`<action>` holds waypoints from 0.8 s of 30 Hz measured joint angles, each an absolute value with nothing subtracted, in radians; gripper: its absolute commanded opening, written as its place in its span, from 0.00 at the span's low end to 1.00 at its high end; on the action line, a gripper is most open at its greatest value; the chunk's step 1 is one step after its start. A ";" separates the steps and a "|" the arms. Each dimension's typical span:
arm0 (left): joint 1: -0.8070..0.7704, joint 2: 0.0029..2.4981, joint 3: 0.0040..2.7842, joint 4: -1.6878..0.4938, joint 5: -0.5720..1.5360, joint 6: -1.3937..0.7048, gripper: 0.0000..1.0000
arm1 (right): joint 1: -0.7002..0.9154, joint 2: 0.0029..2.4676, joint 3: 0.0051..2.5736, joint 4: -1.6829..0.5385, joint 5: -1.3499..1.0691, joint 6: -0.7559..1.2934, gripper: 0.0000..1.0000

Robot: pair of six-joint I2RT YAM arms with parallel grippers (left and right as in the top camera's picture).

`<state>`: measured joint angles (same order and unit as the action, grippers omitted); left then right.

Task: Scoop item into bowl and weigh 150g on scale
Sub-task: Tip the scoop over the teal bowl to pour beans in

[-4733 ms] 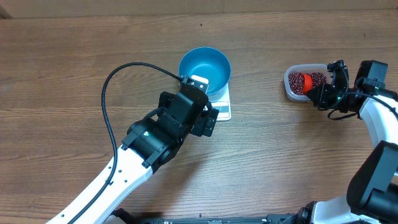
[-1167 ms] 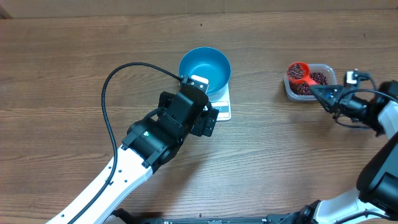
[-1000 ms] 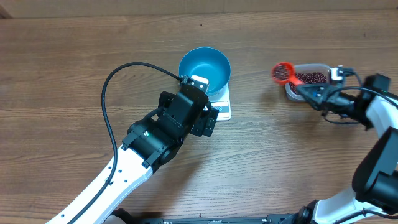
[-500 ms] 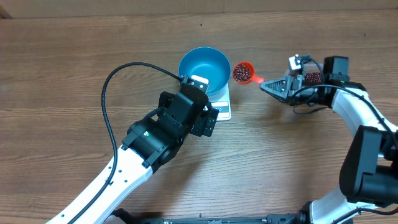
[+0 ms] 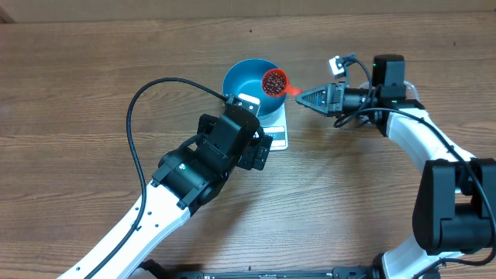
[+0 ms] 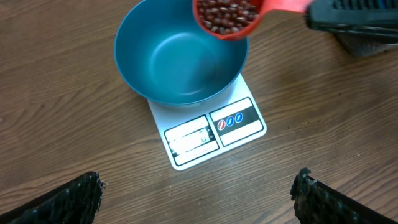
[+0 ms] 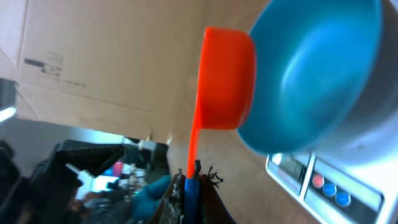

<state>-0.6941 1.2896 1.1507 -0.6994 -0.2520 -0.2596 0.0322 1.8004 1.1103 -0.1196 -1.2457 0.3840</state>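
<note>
Scoop (image 5: 274, 81) heaped with beans (image 6: 224, 12) has travelled from the tub on the right to the bowl (image 5: 242, 87) within the last second. It now hangs level above the bowl's right rim, nothing tipped yet. Right gripper (image 5: 304, 96) is clamped on the scoop handle. Bowl sits on the scale (image 6: 211, 134) and its inside is bare, so this looks like the first load; a wrist roll to dump comes next. Left gripper (image 6: 199, 199) is spread wide, empty, parked just in front of the scale, unmoved and clear of the scoop's path. Display too faint to read. Tub is hidden behind the right arm overhead. Risk: scoop is close to the rim, so a sloppy tip spills onto the table (image 5: 93, 54).
</note>
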 measured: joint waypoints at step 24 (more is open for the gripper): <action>-0.694 1.290 1.151 -0.699 -0.252 -0.260 1.00 | 0.163 1.800 1.110 -0.010 -0.932 -0.241 0.04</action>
